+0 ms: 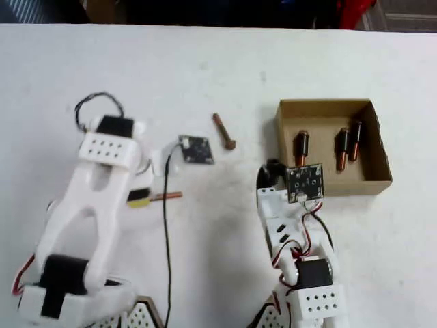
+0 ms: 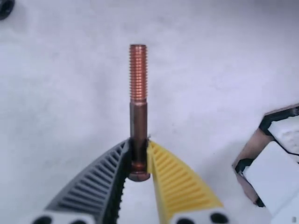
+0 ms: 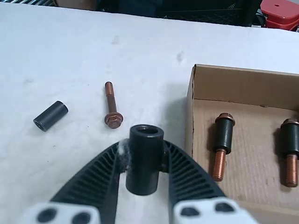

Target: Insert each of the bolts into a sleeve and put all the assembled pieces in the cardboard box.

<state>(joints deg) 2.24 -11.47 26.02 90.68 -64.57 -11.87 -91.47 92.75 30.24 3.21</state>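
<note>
My left gripper (image 2: 138, 161) is shut on the head end of a copper bolt (image 2: 138, 102), whose threaded end points away over the white table. In the high view this bolt (image 1: 166, 196) sticks out level from the left gripper (image 1: 145, 198). My right gripper (image 3: 144, 163) is shut on an upright black sleeve (image 3: 144, 156), beside the cardboard box (image 3: 243, 84). The box (image 1: 324, 104) holds three assembled pieces (image 1: 300, 147). On the table lie a loose bolt (image 3: 111, 105), also seen from above (image 1: 223, 131), and a loose black sleeve (image 3: 50, 115).
A black cable (image 1: 166, 239) runs down the table between the two arms. The left arm's camera board (image 1: 196, 149) hangs near the loose bolt. White table (image 1: 225, 61) stretches open behind the box and arms.
</note>
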